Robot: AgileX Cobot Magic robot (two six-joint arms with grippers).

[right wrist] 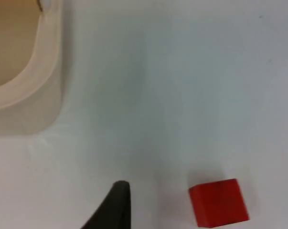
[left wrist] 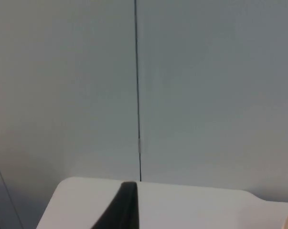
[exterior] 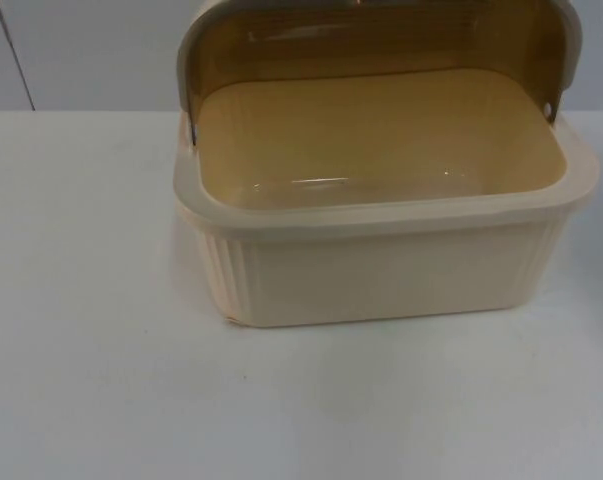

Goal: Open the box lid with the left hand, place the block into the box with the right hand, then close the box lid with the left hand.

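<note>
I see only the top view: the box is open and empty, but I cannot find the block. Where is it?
Observer: The right wrist view shows a red block on the table, apart from the box corner.
Operator: Does the right gripper hold it?
Observer: No, the right gripper hangs beside the block, not touching it.
Operator: And the left gripper?
Observer: The left gripper points at the grey partition wall.

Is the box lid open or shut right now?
Open: the lid stands raised behind the box, whose inside is bare.
</note>
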